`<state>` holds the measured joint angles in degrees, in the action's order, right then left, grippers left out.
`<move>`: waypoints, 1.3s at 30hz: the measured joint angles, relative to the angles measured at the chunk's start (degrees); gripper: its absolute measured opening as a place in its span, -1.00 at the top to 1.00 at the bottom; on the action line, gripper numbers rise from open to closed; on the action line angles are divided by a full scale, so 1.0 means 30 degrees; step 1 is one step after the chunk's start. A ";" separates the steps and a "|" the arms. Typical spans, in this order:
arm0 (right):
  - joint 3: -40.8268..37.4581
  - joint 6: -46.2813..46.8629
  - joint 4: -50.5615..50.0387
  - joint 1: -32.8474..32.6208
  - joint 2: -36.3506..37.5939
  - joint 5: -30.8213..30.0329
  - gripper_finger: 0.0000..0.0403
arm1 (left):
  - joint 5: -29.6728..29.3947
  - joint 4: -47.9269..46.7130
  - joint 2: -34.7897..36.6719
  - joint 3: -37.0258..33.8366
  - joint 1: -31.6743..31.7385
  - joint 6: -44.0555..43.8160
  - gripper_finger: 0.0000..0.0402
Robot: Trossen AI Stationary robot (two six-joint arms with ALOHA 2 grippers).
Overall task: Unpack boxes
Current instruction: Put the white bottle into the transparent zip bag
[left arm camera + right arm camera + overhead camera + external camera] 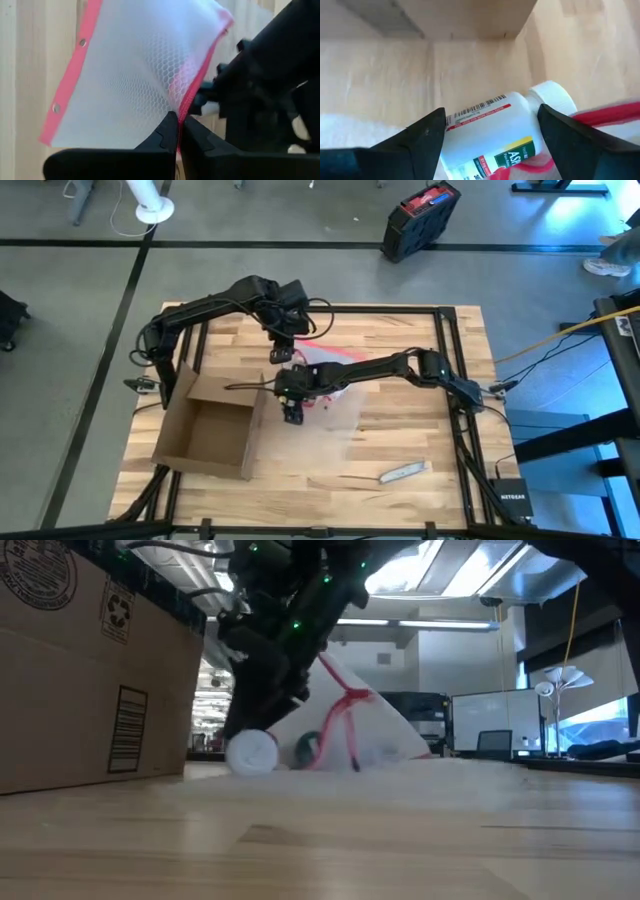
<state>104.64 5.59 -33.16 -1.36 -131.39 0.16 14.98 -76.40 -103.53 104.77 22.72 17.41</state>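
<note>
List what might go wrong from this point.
The left end effector pinches only the pouch's pink edge, so it may slip out. The bottle lies on its side between the right end effector's open fingers and may roll toward the box if they close off-center.

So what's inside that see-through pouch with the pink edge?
A white bottle with a white cap pokes out of the mesh pouch, between the right hand's fingers. Anything deeper inside is hidden by mesh and arms.
</note>
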 joint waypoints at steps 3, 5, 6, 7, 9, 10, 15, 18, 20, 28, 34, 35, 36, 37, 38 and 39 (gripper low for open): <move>-0.0035 -0.0009 -0.1166 -0.0321 0.0363 0.0256 -0.53 | 0.0102 -0.0008 0.0000 0.0000 -0.0014 0.0006 1.00; -0.0058 0.0008 -0.2099 -0.0453 0.0628 0.0521 -0.53 | 0.0175 -0.0010 0.0000 0.0000 -0.0022 0.0018 1.00; -0.0069 0.0007 -0.2441 -0.0479 0.0715 0.0697 -0.53 | 0.0197 -0.0018 0.0000 0.0000 -0.0033 0.0031 1.00; -0.0080 0.0017 -0.2863 -0.0555 0.0878 0.0817 -0.53 | 0.0219 0.0025 0.0000 0.0000 -0.0036 0.0045 1.00; -0.0092 -0.0006 -0.3790 -0.0577 0.1057 0.0932 -0.53 | 0.0344 -0.0010 0.0000 -0.0007 -0.0036 0.0075 1.00; -0.0102 -0.0023 -0.4225 -0.0588 0.1206 0.0996 -0.53 | 0.0372 0.0066 0.0000 -0.0007 -0.0036 0.0151 1.00; -0.0160 -0.0225 -0.5469 -0.0686 0.1778 0.0473 -0.53 | 0.0368 0.0090 0.0000 -0.0007 -0.0036 0.0302 1.00; -0.0145 0.0509 -0.5942 -0.0686 0.2041 0.0219 -0.53 | 0.0372 0.0095 0.0000 -0.0007 -0.0036 0.0370 1.00; -0.0138 0.1191 -0.6211 -0.0686 0.2105 0.0150 -0.53 | 0.0372 0.0058 0.0000 -0.0007 -0.0036 0.0395 1.00; -0.0127 0.5922 -0.4714 -0.1098 0.2112 0.0429 -0.53 | 0.0370 0.0085 0.0000 -0.0007 -0.0036 0.0587 1.00; -0.0225 0.8251 -0.4657 -0.1343 0.2055 -0.1030 -0.53 | 0.0364 0.0109 0.0000 -0.0007 -0.0036 0.0764 1.00; -0.0324 0.8664 -0.4552 -0.1307 0.2019 -0.1061 -0.53 | 0.0364 0.0109 0.0000 -0.0007 -0.0043 0.0778 1.00; -0.0457 0.9036 -0.4505 -0.1291 0.1988 -0.1059 -0.53 | 0.0364 0.0117 0.0000 -0.0007 -0.0036 0.0778 1.00; -0.0614 0.9257 -0.4514 -0.1281 0.1959 -0.1067 -0.53 | 0.0369 0.0109 0.0000 -0.0007 -0.0039 0.0774 1.00; -0.0820 0.9524 -0.4447 -0.1277 0.1959 -0.1129 -0.53 | 0.0364 0.0113 0.0000 -0.0007 -0.0036 0.0778 1.00; -0.1029 0.9732 -0.4360 -0.1281 0.1959 -0.1229 -0.53 | 0.0367 0.0107 0.0000 -0.0007 -0.0036 0.0775 1.00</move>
<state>101.55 34.79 -46.24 -5.20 -125.51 -3.53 16.08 -76.08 -103.53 104.75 22.61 19.74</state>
